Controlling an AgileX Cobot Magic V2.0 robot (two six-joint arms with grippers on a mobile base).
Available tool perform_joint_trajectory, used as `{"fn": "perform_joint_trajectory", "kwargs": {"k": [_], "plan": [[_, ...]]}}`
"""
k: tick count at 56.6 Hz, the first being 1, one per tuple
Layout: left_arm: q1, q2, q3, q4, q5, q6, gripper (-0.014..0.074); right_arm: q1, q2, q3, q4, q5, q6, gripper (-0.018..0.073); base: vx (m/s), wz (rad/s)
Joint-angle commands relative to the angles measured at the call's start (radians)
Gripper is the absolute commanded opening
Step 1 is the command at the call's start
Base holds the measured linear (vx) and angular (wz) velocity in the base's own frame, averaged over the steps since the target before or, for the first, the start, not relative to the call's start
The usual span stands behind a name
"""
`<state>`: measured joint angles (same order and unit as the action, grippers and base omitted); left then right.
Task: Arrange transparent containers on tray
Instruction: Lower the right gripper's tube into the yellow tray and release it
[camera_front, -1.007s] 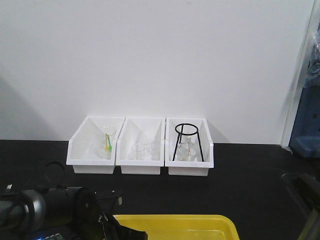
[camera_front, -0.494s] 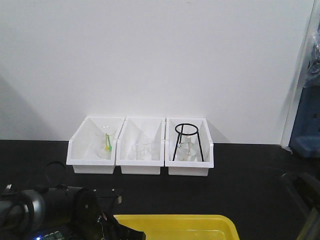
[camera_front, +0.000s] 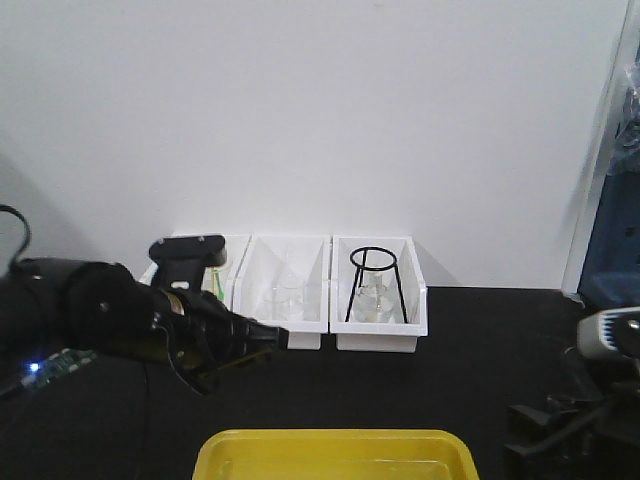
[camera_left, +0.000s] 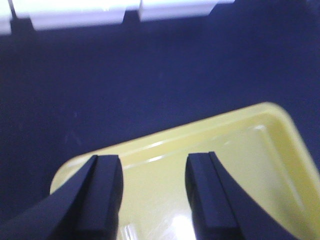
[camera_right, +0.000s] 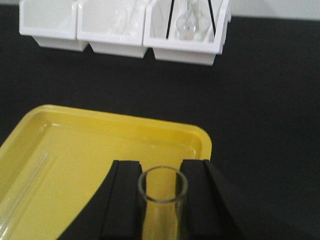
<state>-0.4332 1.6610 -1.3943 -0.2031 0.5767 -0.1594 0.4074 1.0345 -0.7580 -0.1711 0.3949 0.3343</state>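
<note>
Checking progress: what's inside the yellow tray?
Seemingly a clear rod along the tray's left side; the right gripper and its glass tube cover the near part.

Three bins stand side by side against the wall at the back of the table (camera_front: 480, 360): left bin (camera_right: 47, 22), middle bin (camera_front: 305, 338), right bin (camera_front: 378, 340). A ring stand (camera_front: 374, 268) stands in the right bin over glassware (camera_front: 372, 300). The tray (camera_front: 330, 437) lies before the bins, well apart from them. A glass tube (camera_right: 25, 190) lies in it along its left side. The right gripper (camera_right: 162, 172) holds a glass container (camera_right: 162, 210) over the tray's near right part.
</note>
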Motion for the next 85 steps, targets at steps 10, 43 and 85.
{"fn": "perform_joint_trajectory", "kwargs": {"k": [10,43,85], "plan": [[-0.003,-0.2,-0.04,-0.004,-0.054,0.06,0.0425,0.002,0.266,-0.198,0.178,0.02,-0.121,-0.0011,0.0,0.0],[-0.006,-0.252,-0.04,0.012,0.012,0.058,0.0425,-0.02,0.689,-0.514,0.355,0.187,-0.268,-0.0011,0.0,0.0],[-0.006,-0.252,-0.04,0.012,0.03,0.056,0.0425,-0.019,0.898,-0.52,0.354,0.133,-0.177,0.0228,0.0,0.0]]}}
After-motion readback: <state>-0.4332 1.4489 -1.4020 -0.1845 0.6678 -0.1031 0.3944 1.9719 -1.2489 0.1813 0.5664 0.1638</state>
